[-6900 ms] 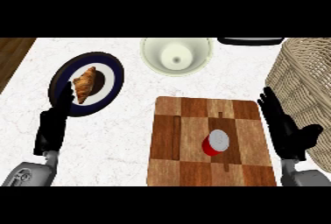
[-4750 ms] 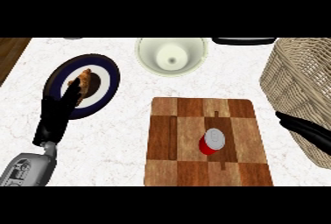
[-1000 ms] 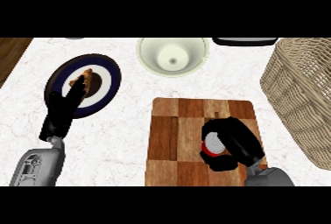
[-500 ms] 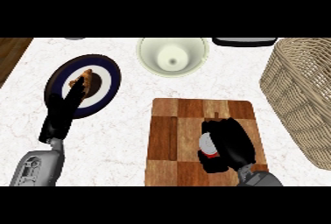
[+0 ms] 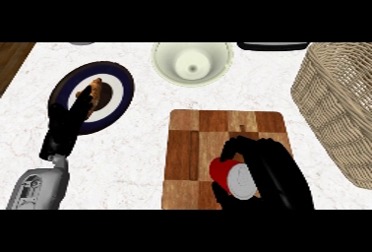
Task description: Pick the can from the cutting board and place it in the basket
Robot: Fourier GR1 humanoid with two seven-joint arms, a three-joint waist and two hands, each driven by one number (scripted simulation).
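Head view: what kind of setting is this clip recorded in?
Most likely a kitchen counter: a pale marbled countertop carries a wooden cutting board, a cream bowl, and a dark-rimmed plate with a pastry. A wicker basket stands at the right.

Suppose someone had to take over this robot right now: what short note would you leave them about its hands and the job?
Right hand: curled round the red can, which looks tilted, on or just above the cutting board.
Left hand: open, resting over the plate at the left, holding nothing.
Basket: at the right edge, beside the board; can not in it.
Done: can grasped.
Left: lift it, carry it right, set it in the basket.
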